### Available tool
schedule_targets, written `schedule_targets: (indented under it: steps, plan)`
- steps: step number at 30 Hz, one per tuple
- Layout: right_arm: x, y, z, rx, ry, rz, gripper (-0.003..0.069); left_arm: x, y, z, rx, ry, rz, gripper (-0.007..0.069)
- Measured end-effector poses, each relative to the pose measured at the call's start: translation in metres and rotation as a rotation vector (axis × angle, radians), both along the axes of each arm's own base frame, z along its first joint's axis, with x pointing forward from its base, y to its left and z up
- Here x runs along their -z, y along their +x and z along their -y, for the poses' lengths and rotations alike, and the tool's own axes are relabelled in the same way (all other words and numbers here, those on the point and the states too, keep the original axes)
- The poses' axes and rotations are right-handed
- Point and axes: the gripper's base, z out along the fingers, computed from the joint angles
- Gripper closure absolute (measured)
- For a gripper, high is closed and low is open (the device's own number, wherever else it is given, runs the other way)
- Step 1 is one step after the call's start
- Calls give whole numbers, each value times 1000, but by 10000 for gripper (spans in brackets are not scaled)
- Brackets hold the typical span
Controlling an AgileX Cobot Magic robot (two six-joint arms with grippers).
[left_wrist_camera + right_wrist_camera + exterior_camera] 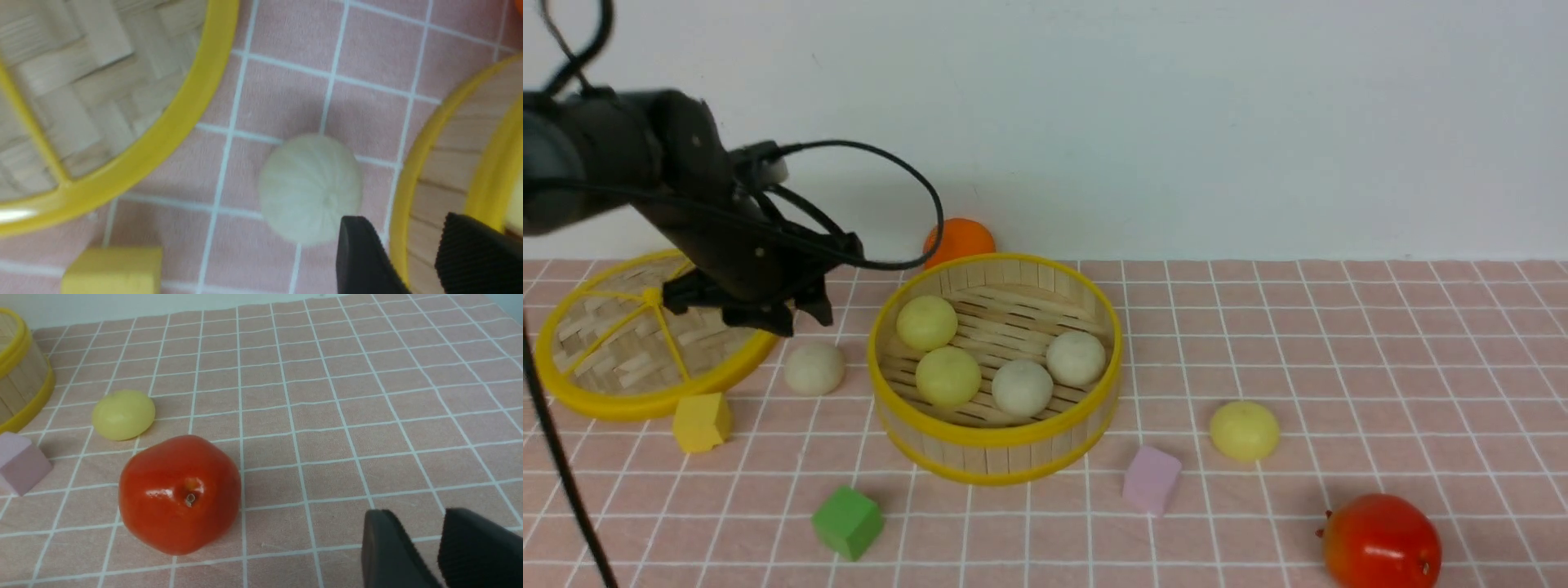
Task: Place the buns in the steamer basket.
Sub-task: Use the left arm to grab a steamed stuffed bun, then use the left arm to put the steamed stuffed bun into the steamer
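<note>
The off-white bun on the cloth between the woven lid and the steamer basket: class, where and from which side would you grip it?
Probably from straight above, pinching the pleated off-white dome-shaped bun across its wide lower sides. It sits dome up, and the yellow-rimmed woven lid and round bamboo steamer basket flank it closely, cramping any sideways approach.

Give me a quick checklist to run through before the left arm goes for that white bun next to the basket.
1. Left fingers apart and empty: ok.
2. Off-white bun lying free on the cloth, touching neither lid nor steamer basket: ok.
3. Left fingers lined up over that bun: ok.
4. Bare floor left in the basket: ok.
5. Right fingers clear of the basket: ok.
</note>
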Motion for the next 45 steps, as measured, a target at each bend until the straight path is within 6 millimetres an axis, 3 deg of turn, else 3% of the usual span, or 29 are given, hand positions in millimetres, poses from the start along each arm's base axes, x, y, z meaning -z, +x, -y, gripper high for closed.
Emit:
schedule_targets:
  steps: [10,17,20,24,26,28,32,35,37,39,41,42,43,45]
  plan:
    - [0,0,0,0,0,0,419,31,11,-1,5,29,-17,318]
    - [0,0,0,0,0,0,419,40,14,-1,8,37,-21,323]
    - [0,0,0,0,0,0,419,40,14,-1,10,43,-21,361]
    - [0,0,0,0,0,0,419,40,14,-1,13,48,-19,468]
    - [0,0,0,0,0,0,419,38,14,-2,20,55,-38,577]
    - [0,0,0,0,0,0,419,32,15,-2,28,66,-48,610]
    - [0,0,0,0,0,0,419,-4,19,-2,41,75,-53,611]
    - [0,0,0,0,0,0,419,-42,21,7,54,29,34,611]
    - [0,0,0,0,0,0,419,-76,20,30,128,-28,141,611]
    - [0,0,0,0,0,0,419,-91,18,62,215,-77,208,611]
    - [0,0,0,0,0,0,419,-92,18,79,251,-101,228,611]
    - [0,0,0,0,0,0,419,-88,19,97,287,-119,237,611]
    - [0,0,0,0,0,0,419,-87,19,99,290,-120,238,611]
    - [0,0,0,0,0,0,419,-68,26,115,314,-124,215,611]
